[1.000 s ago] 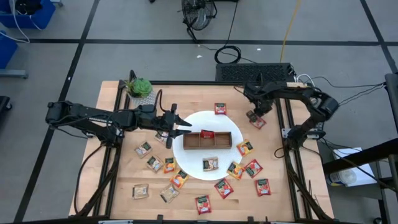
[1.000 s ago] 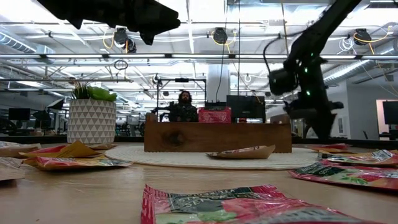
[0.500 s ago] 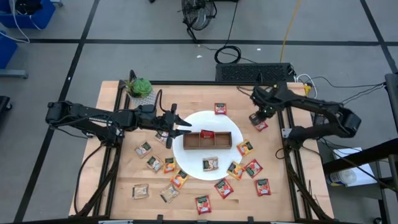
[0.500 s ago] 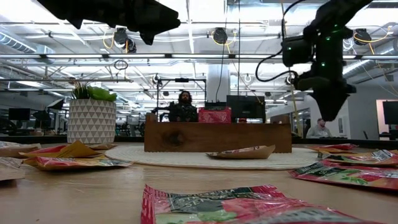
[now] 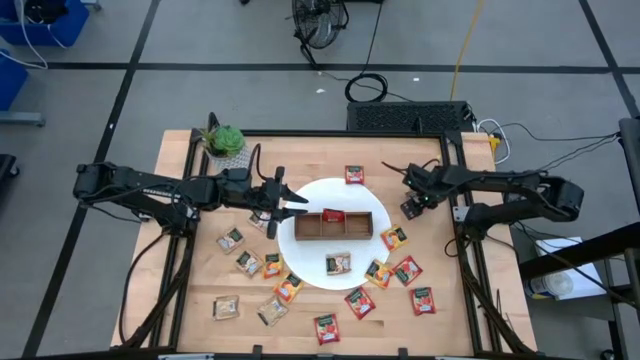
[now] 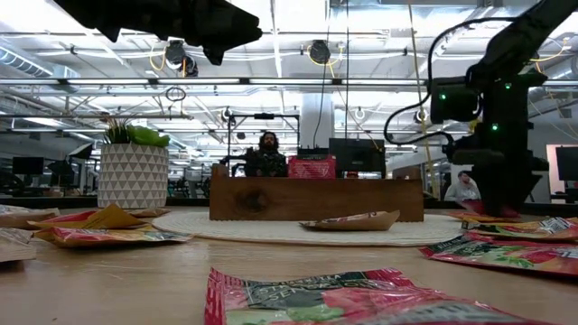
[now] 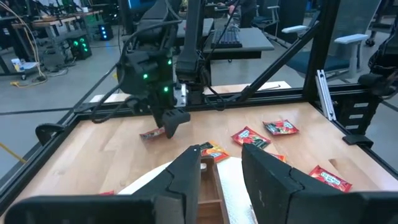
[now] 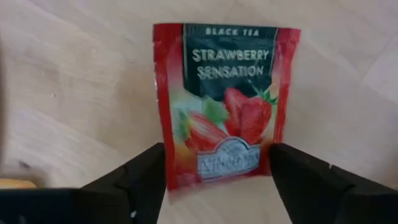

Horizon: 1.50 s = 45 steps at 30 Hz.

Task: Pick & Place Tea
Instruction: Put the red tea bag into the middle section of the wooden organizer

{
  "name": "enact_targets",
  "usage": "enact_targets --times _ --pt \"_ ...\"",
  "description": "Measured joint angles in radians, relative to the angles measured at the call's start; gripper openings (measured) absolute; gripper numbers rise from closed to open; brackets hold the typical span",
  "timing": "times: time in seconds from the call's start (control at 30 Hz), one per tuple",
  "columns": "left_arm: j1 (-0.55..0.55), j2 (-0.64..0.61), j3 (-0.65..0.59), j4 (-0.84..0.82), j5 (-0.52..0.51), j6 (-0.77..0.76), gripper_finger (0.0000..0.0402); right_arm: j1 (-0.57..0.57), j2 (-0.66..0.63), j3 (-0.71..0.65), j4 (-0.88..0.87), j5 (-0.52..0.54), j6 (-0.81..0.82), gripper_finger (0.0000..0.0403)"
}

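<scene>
On the table [image 5: 200,255] most tea sachets [image 5: 360,302] lie loose, one red sachet [image 5: 332,214] in the tray [image 5: 346,226], while the right pincer [image 5: 413,206] stands spread over a strawberry sachet [image 8: 224,99], and the left pincer [image 7: 221,163], half spread, holds nothing.

I can read one red tea sachet [image 8: 225,106] near the table's right edge: "BLACK TEA", then "STRAWBERRY SENSATION". A brand name lower on it is too blurred to read.

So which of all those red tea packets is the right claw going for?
The red strawberry sachet lying flat on the table between the right claw's open fingers, right of the white plate.
</scene>
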Motion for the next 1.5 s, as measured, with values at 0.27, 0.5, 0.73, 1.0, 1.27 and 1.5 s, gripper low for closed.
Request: enact_targets --times 0.27,0.5,0.73,1.0,1.27,1.5 --pt "0.000 0.000 0.000 0.000 0.000 0.000 0.0122 0.000 0.001 -0.027 0.005 0.028 0.091 0.0234" --pt "0.000 0.000 0.000 0.000 0.000 0.000 0.0122 0.000 0.002 -0.028 0.001 0.020 0.101 0.0161" --pt "0.000 0.000 0.000 0.000 0.000 0.000 0.0122 0.030 -0.033 -0.029 0.014 -0.025 0.097 0.0073" --pt "0.000 0.000 0.000 0.000 0.000 0.000 0.0122 0.163 -0.166 -0.035 0.237 -0.018 0.093 0.0028" --pt "-0.006 0.000 0.000 0.045 0.001 -0.053 0.0122 0.384 -0.186 -0.033 0.649 0.107 -0.018 0.0037" --pt "-0.006 0.000 0.000 0.124 0.001 -0.070 0.0122 0.518 -0.116 -0.032 0.972 0.106 -0.173 0.0028"
